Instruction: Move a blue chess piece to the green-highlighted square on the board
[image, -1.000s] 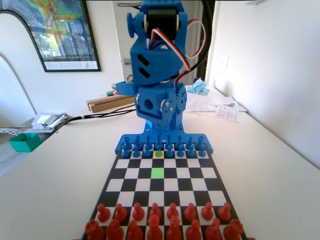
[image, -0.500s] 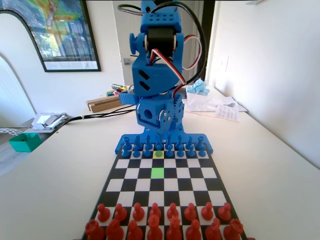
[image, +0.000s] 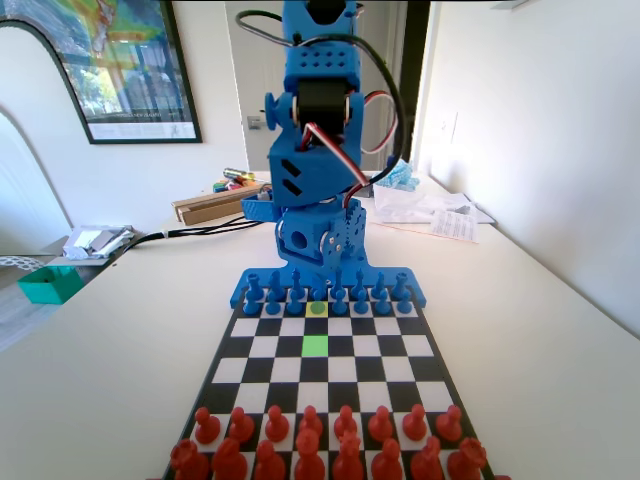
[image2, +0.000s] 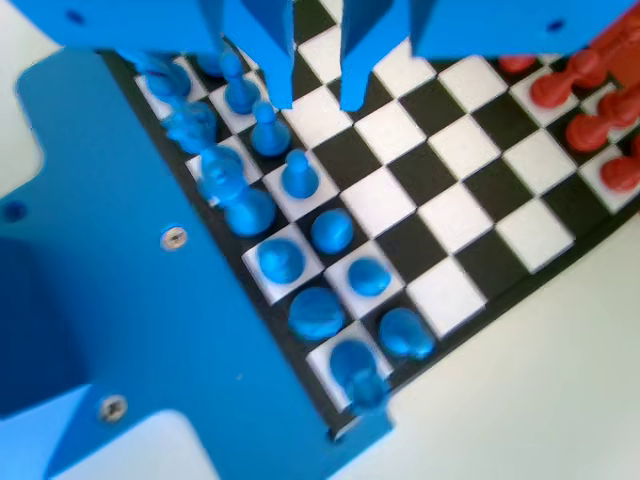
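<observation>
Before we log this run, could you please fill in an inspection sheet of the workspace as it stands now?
Surface: the board lies flat on a pale table.
Job's things: the green-highlighted square is bare; the blue chess piece stands on the yellow square, in the row of blue pawns.
Other pieces: red pieces fill the near rows of the fixed view.
Clutter: papers and a wooden box lie on the table, off the board; a green tray is beyond the table's left edge.
Grippers: the gripper hangs open above the board near the blue pawns, holding nothing.
Cables: wires loop along the arm; a black cable runs across the table.
Surroundings: a framed poster on a white wall.
</observation>
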